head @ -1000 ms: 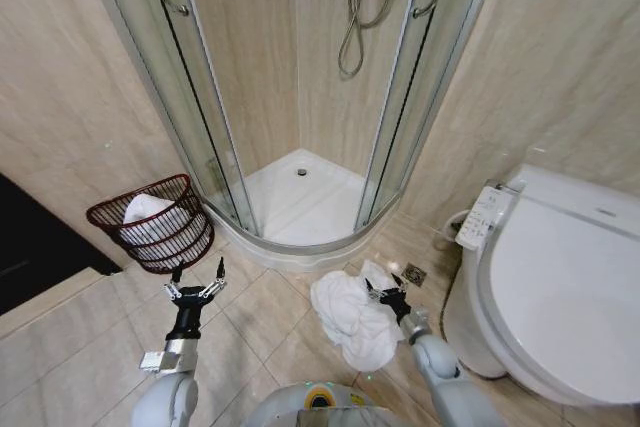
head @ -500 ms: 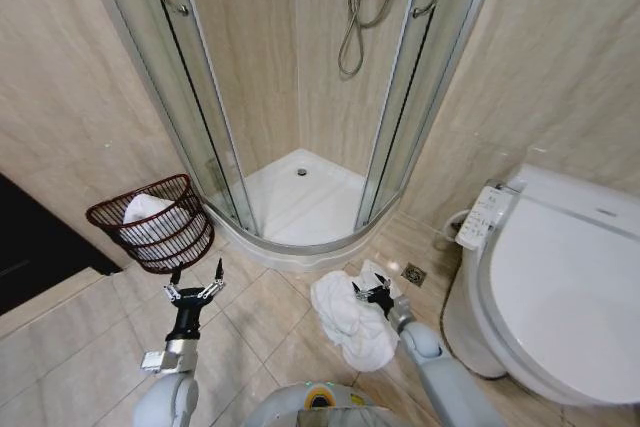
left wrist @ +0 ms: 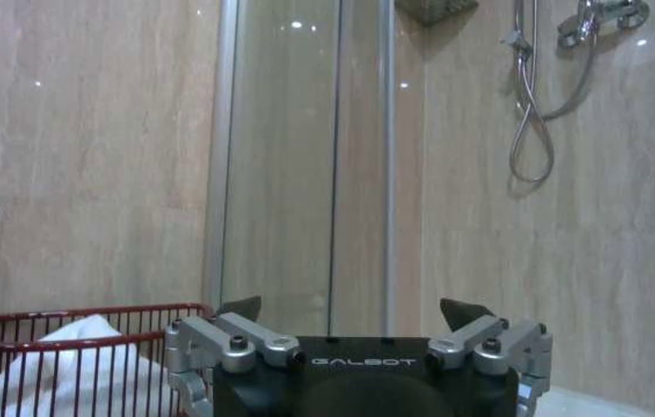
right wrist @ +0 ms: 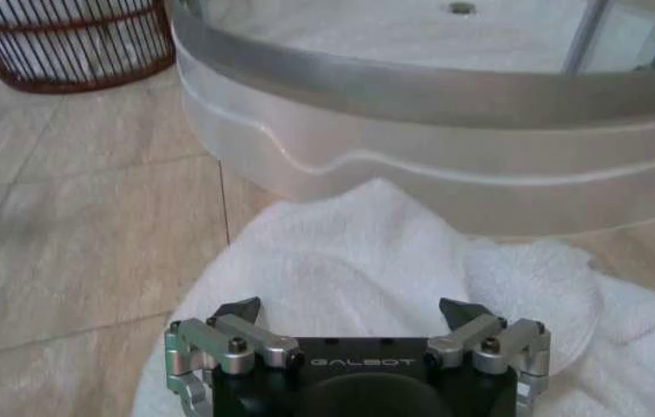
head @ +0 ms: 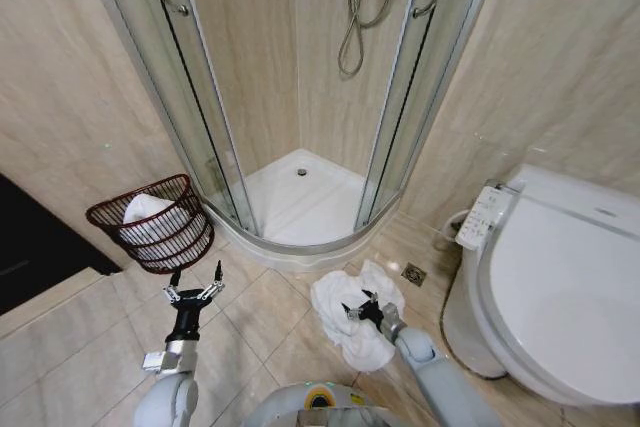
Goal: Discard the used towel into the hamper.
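My right hand [head: 358,309] hangs just above the white towel [head: 345,319], which lies crumpled on the floor tiles [head: 265,317] in front of the shower tray [head: 300,209]. Its fingers are spread apart and hold nothing. My left hand [head: 196,282] is also spread wide, raised near the hamper [head: 152,224]. The hamper stands beside the shower door, with another white cloth [head: 147,211] inside it.
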Controlling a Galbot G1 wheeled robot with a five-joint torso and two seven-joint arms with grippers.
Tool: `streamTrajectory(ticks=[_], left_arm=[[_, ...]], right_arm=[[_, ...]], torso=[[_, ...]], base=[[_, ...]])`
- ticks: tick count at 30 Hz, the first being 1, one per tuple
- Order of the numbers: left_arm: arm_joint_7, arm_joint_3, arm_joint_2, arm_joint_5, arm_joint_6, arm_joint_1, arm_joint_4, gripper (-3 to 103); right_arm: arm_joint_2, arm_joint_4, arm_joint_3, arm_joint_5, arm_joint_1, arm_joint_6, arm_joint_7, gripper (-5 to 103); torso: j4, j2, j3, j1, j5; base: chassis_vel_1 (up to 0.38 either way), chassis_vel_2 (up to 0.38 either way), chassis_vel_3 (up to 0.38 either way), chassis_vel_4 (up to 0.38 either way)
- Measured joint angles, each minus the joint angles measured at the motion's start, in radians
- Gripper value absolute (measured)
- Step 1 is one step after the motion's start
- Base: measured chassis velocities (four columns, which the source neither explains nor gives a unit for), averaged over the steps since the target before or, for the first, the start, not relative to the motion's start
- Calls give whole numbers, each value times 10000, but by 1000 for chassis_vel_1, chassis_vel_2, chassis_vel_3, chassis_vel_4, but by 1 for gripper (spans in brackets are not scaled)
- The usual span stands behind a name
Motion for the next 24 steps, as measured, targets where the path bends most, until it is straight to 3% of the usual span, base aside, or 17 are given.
streamTrajectory(ticks=[24], left_arm=[[-4,-18,-32,47,-107,-49,144,100]], right_arm=[[830,-2504,245,-686,1193,449,-1377,100]], torso=[[0,0,0,0,0]], base=[[0,0,0,0]])
